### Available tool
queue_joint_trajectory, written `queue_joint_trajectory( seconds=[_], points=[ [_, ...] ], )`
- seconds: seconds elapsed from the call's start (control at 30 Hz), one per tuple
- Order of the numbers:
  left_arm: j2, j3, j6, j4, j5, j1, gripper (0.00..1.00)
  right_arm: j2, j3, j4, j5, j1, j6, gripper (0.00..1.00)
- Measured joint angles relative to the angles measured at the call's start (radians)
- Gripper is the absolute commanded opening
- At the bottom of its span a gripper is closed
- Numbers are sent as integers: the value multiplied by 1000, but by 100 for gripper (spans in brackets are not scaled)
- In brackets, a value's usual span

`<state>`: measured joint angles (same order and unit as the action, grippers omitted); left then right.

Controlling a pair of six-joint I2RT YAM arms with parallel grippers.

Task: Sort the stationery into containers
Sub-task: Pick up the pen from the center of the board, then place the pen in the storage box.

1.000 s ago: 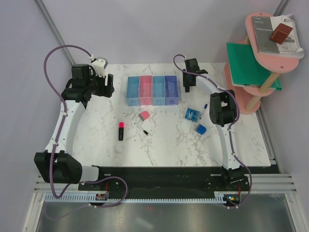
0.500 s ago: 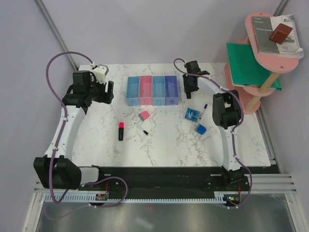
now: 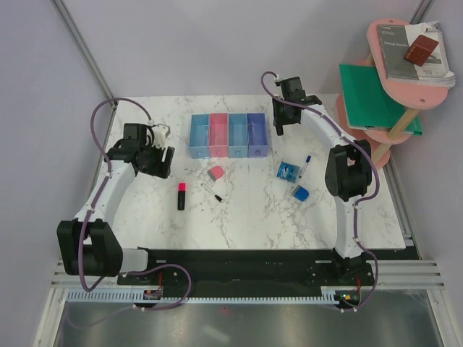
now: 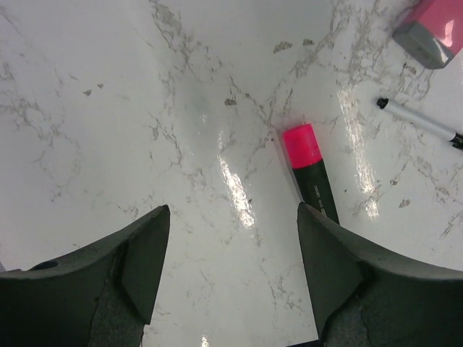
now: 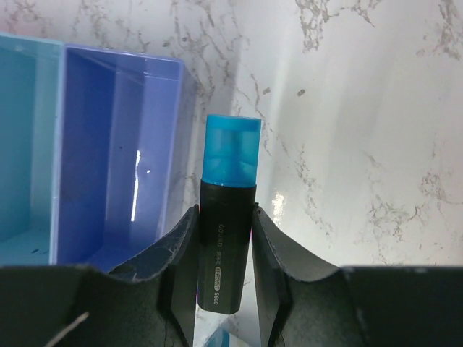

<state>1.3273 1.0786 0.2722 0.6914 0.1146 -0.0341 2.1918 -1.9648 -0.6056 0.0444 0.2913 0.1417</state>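
- The right gripper [image 5: 224, 217] is clamped on the dark body of a blue-capped highlighter [image 5: 230, 155], jaws partly closed against its sides. The cap juts forward beyond the fingertips.
- That grip near the highlighter's middle probably leaves the cap end free to go first into a bin.
- The highlighter hangs just beside the outer wall of the purple-blue bin [image 5: 116, 166], the end one in the row of containers [image 3: 228, 135]. It is over bare tabletop [image 3: 246, 217], not over the bin's opening.
- The left gripper [image 4: 231, 238] is spread wide and holds nothing. It hovers over the tabletop, apparently readying a pick.
- The pink-tipped black marker [image 4: 311, 173] lies flat just ahead of the left gripper's right-hand finger (nearer that side than the middle of the gap), so the jaws do not yet straddle it.
- Loose on the tabletop are the pink-grey eraser [image 3: 215, 173], the thin black pen [image 3: 211, 191], two blue blocks [image 3: 289, 171] and a blue-capped white marker [image 3: 307, 163].
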Motion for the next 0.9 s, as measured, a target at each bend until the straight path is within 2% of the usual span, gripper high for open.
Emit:
queue_joint_trajectory(
  seconds=[0.47,0.8,0.9],
  points=[
    [144,-78,-77,16,-8,-32,74,-29,-14,13,-74,120,16,0],
    [219,-102,-148,15,-34,-143,74,0,-24,27,-75,137,19,0],
    [245,-102,-163,13,-46,-159,74,33,-34,30,-74,137,19,3]
  ],
)
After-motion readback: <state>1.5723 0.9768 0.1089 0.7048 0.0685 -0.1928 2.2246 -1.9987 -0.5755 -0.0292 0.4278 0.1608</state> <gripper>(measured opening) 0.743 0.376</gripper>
